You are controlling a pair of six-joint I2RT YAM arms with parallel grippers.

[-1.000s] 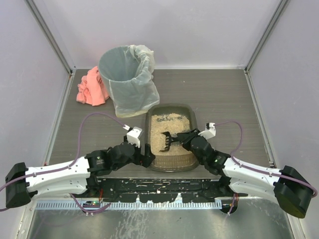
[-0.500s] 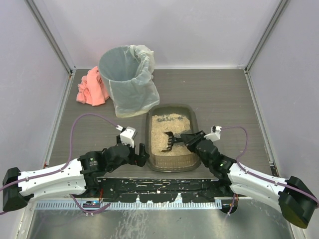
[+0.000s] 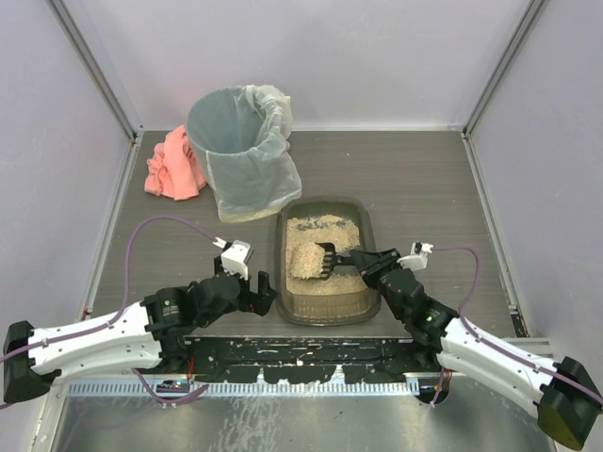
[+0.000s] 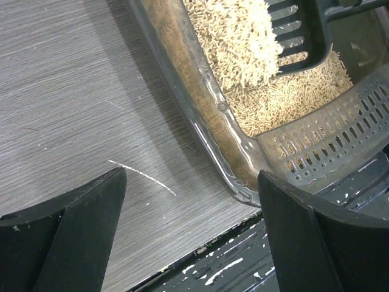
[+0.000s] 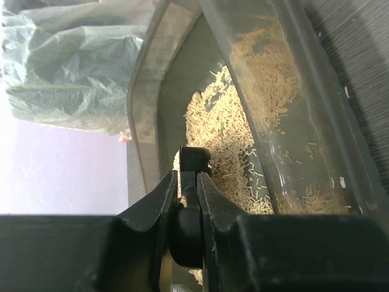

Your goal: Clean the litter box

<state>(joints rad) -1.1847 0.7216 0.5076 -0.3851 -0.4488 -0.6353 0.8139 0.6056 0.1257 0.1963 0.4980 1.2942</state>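
Top external: litter box (image 3: 320,311) on grey wood-grain table (image 3: 424,179), pale walls (image 3: 377,56) round.

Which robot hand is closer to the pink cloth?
Left. The left gripper hangs open beside the litter box, on the side of the pink cloth; the right gripper grips the scoop over the litter, across the box.

Noted: the litter box (image 3: 282,268) is dark brown-grey, its litter (image 3: 325,229) beige. The scoop (image 3: 318,261) is black and slotted. The bin (image 3: 221,122) is grey under a clear liner (image 3: 259,179). The cloth (image 3: 172,168) is coral pink. The counter (image 3: 415,188) shows grey-brown wood grain with 1 white scratch (image 4: 143,174).
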